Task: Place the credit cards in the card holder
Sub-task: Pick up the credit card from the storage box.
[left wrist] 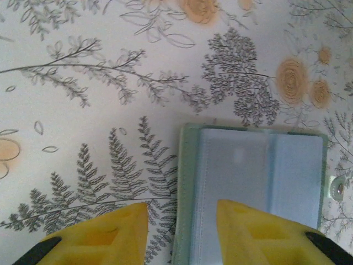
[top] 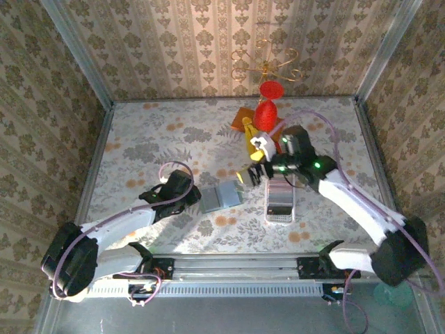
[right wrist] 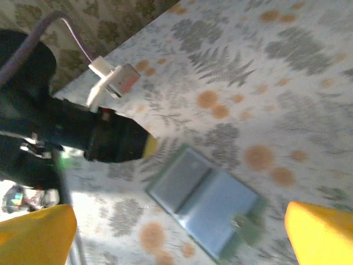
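Note:
The sage-green card holder [top: 221, 197] lies open and flat on the floral table, its blue-grey inner pockets [left wrist: 251, 182] facing up. My left gripper [top: 197, 199] is at its left end. The yellow fingers [left wrist: 113, 232] stand apart and straddle the holder's left edge, one over the table and one over the pocket. My right gripper [top: 247, 177] hovers above the holder's right end [right wrist: 204, 201], jaws wide open with nothing between them. The credit cards [top: 280, 189] lie as a striped row in the white tray [top: 280, 217] to the right of the holder.
A red cone-shaped object [top: 266, 111], orange pieces and a yellow item [top: 250, 131] crowd the far middle of the table. A gold wire ornament [top: 268, 66] hangs on the back wall. Patterned walls close in three sides.

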`<state>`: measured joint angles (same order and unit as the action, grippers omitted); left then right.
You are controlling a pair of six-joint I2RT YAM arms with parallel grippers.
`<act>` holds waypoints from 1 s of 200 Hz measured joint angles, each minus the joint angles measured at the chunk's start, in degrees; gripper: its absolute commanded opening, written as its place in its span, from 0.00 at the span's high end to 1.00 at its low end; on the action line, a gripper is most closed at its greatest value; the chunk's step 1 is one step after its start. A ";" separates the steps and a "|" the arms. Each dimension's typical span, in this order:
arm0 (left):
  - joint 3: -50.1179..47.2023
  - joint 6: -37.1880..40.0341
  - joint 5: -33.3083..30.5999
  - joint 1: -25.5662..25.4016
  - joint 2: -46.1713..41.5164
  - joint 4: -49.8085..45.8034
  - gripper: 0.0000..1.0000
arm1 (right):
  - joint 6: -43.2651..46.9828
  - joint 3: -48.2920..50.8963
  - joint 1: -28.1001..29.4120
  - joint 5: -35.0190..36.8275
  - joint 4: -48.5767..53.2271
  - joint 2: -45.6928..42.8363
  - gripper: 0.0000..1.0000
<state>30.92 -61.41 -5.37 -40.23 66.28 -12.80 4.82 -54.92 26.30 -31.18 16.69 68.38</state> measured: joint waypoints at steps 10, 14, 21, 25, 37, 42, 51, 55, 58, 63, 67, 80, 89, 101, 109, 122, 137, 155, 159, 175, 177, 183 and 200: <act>0.44 1.07 0.00 -0.20 0.44 0.74 0.62 | 5.05 4.39 -0.72 2.99 -0.66 -4.72 0.00; 0.57 1.57 0.13 -0.22 0.61 1.31 0.62 | 7.08 6.01 -0.98 4.26 -0.98 -6.43 0.00; 0.61 2.34 0.31 -0.26 0.79 2.36 0.62 | 11.15 9.01 -1.20 6.29 -1.29 -9.29 0.00; 0.61 2.64 0.48 -0.31 0.85 2.84 0.62 | 13.09 10.25 -1.33 7.13 -1.16 -10.43 0.00; 0.61 3.50 0.92 -0.42 0.87 4.20 0.62 | 21.49 12.96 -2.01 9.27 0.63 -12.87 0.00; 0.61 3.72 1.01 -0.55 0.87 4.72 0.62 | 25.31 13.38 -2.47 9.94 1.95 -13.09 0.02; 0.61 4.15 1.16 -0.66 0.90 5.55 0.62 | 31.50 13.55 -3.80 10.95 4.70 -12.85 0.06; 0.61 4.31 1.29 -0.68 0.90 5.79 0.62 | 34.18 13.55 -4.55 11.10 5.84 -12.74 0.08; 0.61 4.37 1.36 -0.70 0.90 5.99 0.62 | 36.22 13.57 -5.29 11.28 6.99 -12.63 0.09; 0.61 4.50 1.49 -0.74 0.90 6.05 0.62 | 39.23 13.81 -6.43 11.52 8.28 -12.63 0.12; 0.61 4.52 1.55 -0.79 0.90 6.10 0.62 | 41.51 14.08 -7.06 11.56 9.03 -12.68 0.14; 0.61 4.52 1.75 -0.96 0.90 6.12 0.62 | 47.39 15.87 -9.31 12.17 10.58 -13.44 0.21; 0.59 4.50 1.97 -1.01 0.90 6.23 0.62 | 50.14 17.33 -10.27 12.61 11.30 -14.19 0.23; 0.59 4.50 2.38 -1.01 1.03 6.56 0.62 | 54.01 19.34 -10.97 13.11 12.13 -15.06 0.22; 0.59 4.52 2.64 -1.01 1.29 6.86 0.62 | 55.98 20.59 -11.06 13.44 12.46 -15.41 0.20; 0.59 4.52 3.13 -1.01 1.92 6.99 0.62 | 58.36 21.94 -11.06 13.64 13.33 -15.56 0.18; 0.59 4.52 3.67 -1.01 2.75 7.02 0.62 | 59.98 22.82 -11.06 13.57 13.55 -15.58 0.19; 0.59 4.52 4.15 -1.01 3.54 7.15 0.62 | 61.42 23.65 -10.75 13.73 12.96 -15.54 0.26; 0.59 4.52 4.28 -1.01 3.74 7.21 0.62 | 61.51 23.85 -10.64 13.79 12.79 -15.50 0.26; 0.59 4.52 4.57 -1.01 4.33 7.37 0.62 | 62.23 24.72 -9.79 14.36 11.23 -14.95 0.26; 0.59 4.52 4.61 -1.01 4.42 7.37 0.62 | 62.31 24.81 -9.66 14.47 10.97 -14.82 0.26; 0.59 4.52 4.76 -1.01 4.59 7.37 0.63 | 62.49 25.05 -9.25 14.60 10.23 -14.36 0.26; 0.59 4.52 5.01 -1.01 5.03 7.45 0.63 | 62.73 25.40 -7.85 15.19 8.52 -12.85 0.26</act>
<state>31.51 -56.88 -0.36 -41.23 71.31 -5.34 67.55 -29.52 18.46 -15.99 25.21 55.53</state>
